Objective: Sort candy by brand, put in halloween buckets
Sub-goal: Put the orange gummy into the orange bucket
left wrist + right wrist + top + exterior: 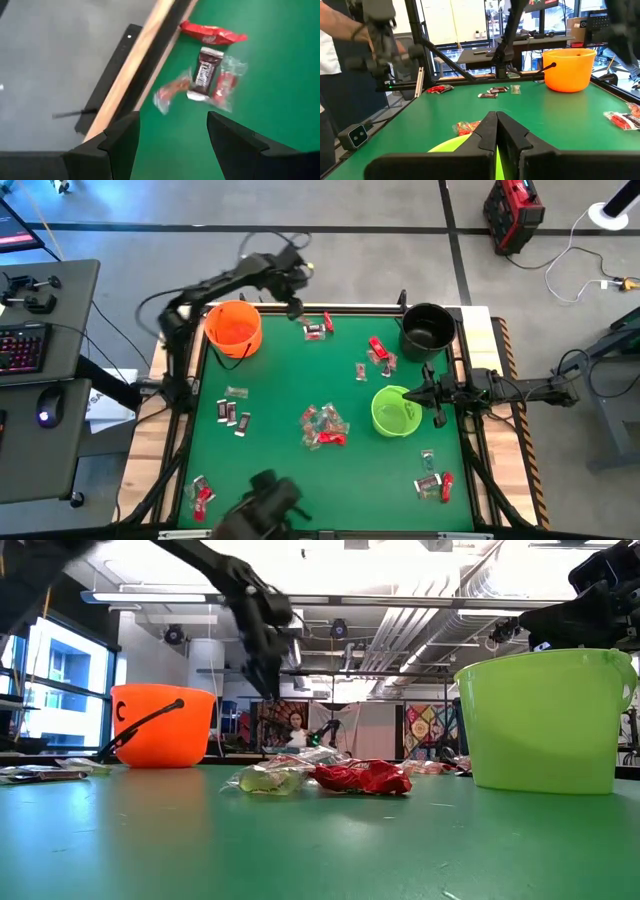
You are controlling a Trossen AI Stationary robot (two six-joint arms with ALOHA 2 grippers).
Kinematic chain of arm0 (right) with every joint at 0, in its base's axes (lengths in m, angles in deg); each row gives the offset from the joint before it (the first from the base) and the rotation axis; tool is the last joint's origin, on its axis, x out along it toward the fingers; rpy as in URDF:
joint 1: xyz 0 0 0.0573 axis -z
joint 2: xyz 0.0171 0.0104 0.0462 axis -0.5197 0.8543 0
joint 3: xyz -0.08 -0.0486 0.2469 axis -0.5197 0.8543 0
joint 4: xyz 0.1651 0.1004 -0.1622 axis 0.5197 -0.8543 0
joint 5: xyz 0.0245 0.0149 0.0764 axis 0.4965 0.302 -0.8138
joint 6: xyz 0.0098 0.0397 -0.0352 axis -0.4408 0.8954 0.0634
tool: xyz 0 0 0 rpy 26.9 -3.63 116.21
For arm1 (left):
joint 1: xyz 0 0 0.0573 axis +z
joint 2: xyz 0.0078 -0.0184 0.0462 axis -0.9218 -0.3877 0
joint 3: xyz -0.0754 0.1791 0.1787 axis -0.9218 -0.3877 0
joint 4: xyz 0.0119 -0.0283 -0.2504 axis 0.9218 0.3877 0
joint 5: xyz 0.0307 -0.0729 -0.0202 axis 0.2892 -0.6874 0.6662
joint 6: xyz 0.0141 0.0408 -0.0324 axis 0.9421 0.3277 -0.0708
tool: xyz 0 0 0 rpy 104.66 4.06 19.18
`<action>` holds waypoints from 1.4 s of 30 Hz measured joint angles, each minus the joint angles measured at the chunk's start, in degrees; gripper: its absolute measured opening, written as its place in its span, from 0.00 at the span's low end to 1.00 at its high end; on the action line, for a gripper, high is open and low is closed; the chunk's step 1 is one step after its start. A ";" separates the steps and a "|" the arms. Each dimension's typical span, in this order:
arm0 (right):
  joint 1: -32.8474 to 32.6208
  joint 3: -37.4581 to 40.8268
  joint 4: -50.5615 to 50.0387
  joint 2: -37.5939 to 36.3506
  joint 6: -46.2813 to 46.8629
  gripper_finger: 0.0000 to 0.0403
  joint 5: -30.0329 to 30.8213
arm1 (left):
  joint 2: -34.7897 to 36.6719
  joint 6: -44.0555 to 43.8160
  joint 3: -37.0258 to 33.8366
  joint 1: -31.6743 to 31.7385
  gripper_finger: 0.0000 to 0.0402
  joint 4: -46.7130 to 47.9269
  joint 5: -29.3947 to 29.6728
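Note:
Three buckets stand on the green table: orange (233,328) at the far left, black (428,328) at the far right, lime green (395,410) right of centre. Wrapped candy lies in scattered groups, with a pile (325,425) mid-table. My left gripper (294,306) hovers open above the table's far edge, just left of a small candy group (318,328). Its wrist view shows that group ahead of the open gripper (172,137): a red wrapper (212,34), a dark brown one (205,72) and two clear ones (227,82). My right gripper (430,392) is shut, level, at the green bucket's right rim (450,146).
More candy lies near the black bucket (378,352), left of centre (235,415), and at the near-left (200,492) and near-right (432,480) corners. A dark device (265,500) sits at the near edge. A black border (135,65) frames the table. A person (335,60) stands beyond the table.

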 joint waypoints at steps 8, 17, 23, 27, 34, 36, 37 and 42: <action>0.00 0.00 0.02 0.00 -0.02 0.00 0.00 | -10.90 7.39 3.72 -1.71 0.55 -0.78 -1.43; 0.00 0.00 0.01 0.00 -0.01 0.00 0.00 | -15.44 6.62 3.70 -2.01 0.55 -4.84 -3.28; 0.00 -0.01 0.02 0.00 -0.02 0.00 0.00 | -15.78 6.17 3.70 -1.59 0.54 -6.10 -2.47; 0.00 -0.02 0.02 0.00 -0.02 0.00 0.00 | -15.78 6.21 3.70 -1.32 0.49 -5.68 -1.19; 0.01 0.00 0.01 0.00 -0.02 0.00 0.00 | -16.20 5.86 2.43 -0.72 0.26 -5.17 0.52; 0.01 0.00 0.00 0.00 -0.01 0.00 0.00 | -16.20 5.83 1.97 -0.72 0.14 -5.54 0.50; 0.01 -0.02 0.01 0.00 -0.02 0.00 0.00 | -16.18 5.67 1.97 -0.72 0.08 -5.54 0.50; 0.02 0.00 0.02 0.00 -0.02 0.00 0.00 | -14.59 3.86 2.53 -0.68 0.03 -3.81 0.25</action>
